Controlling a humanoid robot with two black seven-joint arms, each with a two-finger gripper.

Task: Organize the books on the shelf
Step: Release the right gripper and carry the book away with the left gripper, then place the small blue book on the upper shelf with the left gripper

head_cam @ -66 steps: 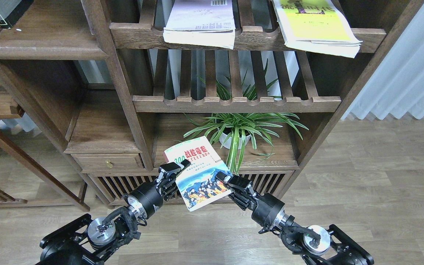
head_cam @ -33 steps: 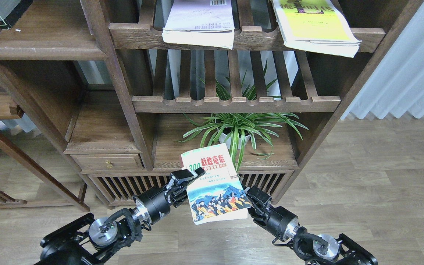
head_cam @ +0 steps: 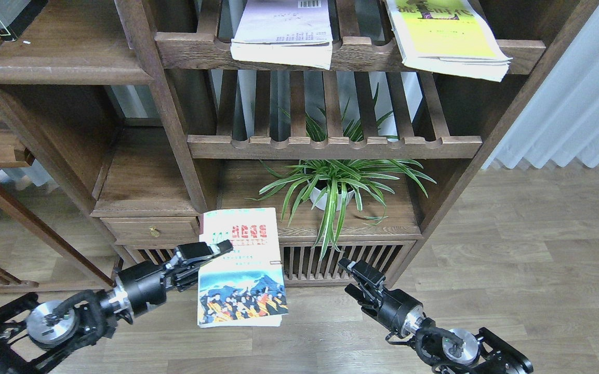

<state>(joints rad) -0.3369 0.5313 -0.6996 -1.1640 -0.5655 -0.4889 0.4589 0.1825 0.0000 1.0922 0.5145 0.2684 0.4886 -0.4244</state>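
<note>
A paperback with a red title and a blue mountain crowd photo (head_cam: pixel 241 280) hangs in front of the low cabinet. My left gripper (head_cam: pixel 215 252) is shut on its left edge. Off to the right, my right gripper (head_cam: pixel 357 276) is open and holds nothing, a clear gap away from that book. A white book with a barcode (head_cam: pixel 281 32) and a yellow-green book (head_cam: pixel 444 37) lie flat on the top slatted shelf. The solid plank shelf (head_cam: pixel 63 70) with the rounded front edge is at the upper left.
A potted spider plant (head_cam: pixel 336 184) stands in the lower bay, behind and to the right of the held book. An empty slatted shelf (head_cam: pixel 330 146) runs above it. A small drawer with a brass knob (head_cam: pixel 152 228) is at the left. A dark box (head_cam: pixel 5 15) sits on the plank shelf's far left.
My right gripper has let go of the held book and drawn back. The left arm has swung left with the book, which now hangs squarer to the view.
</note>
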